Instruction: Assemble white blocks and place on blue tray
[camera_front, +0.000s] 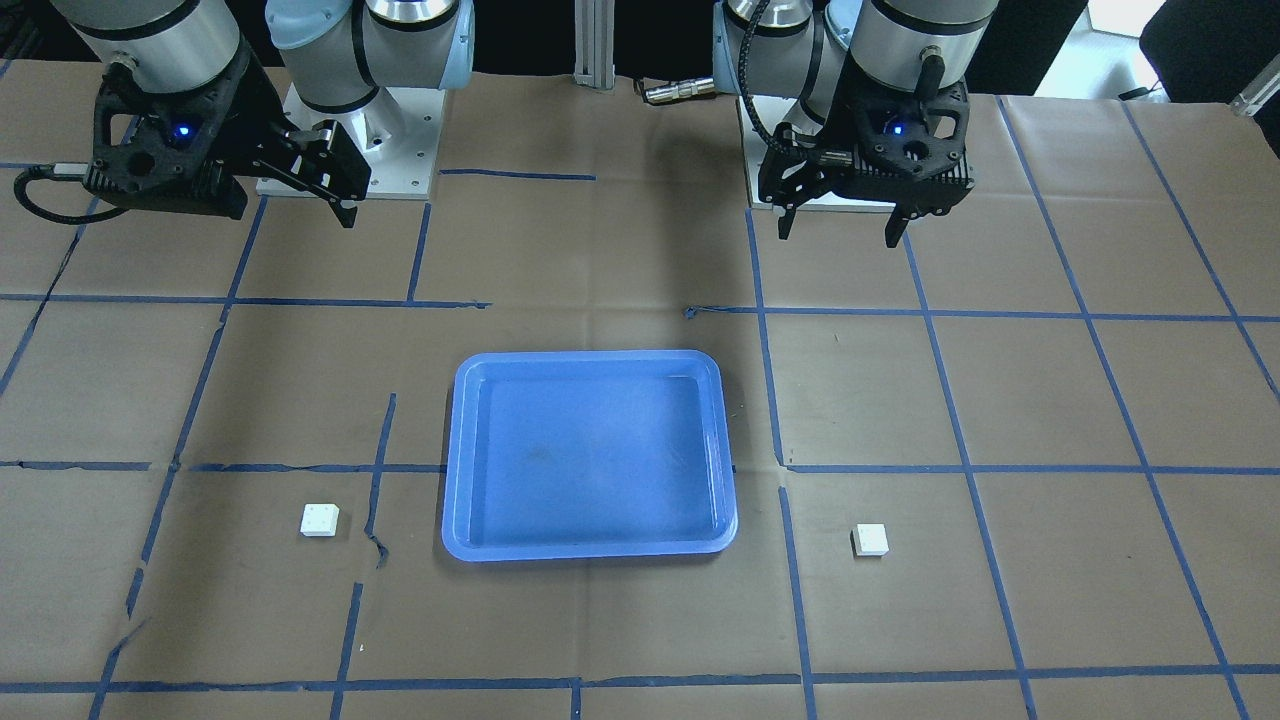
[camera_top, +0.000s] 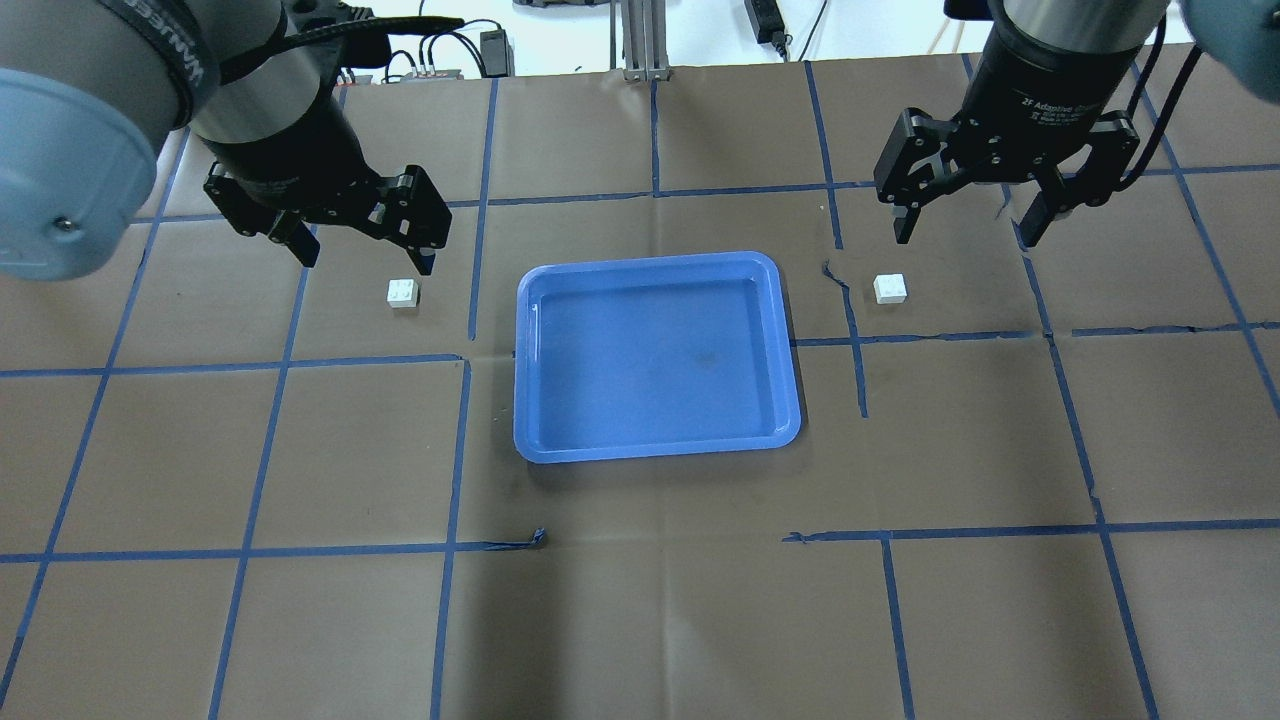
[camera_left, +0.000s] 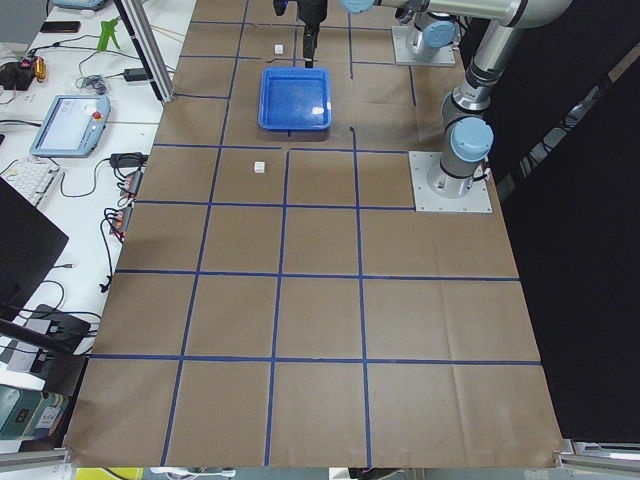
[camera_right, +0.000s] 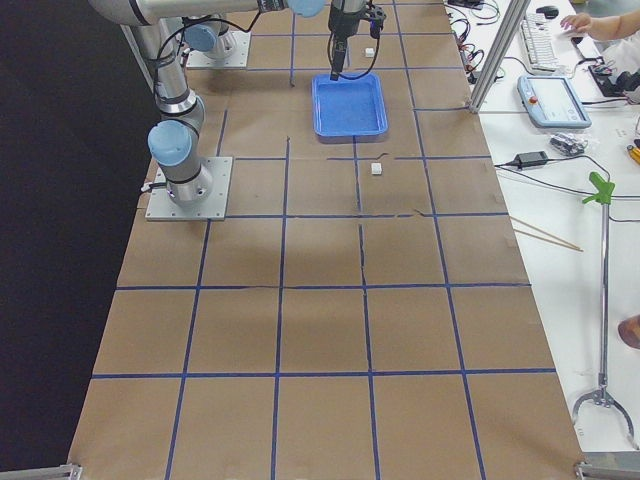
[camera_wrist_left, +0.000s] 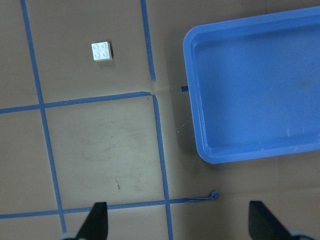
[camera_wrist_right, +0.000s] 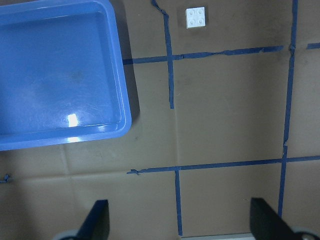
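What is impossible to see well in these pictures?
Left wrist view: the right edge cuts off the tray.
Right wrist view: the left edge cuts it off too.
Left side view: the near block is too small to show studs.
Wrist views: the left hand and right hand show only fingertips.

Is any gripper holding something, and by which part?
Nothing is held: left gripper and right gripper are open; both white blocks lie on the table.

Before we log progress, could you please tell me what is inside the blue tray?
Nothing: the blue tray has a bare floor, fully in view. The left white block and right white block lie outside it.
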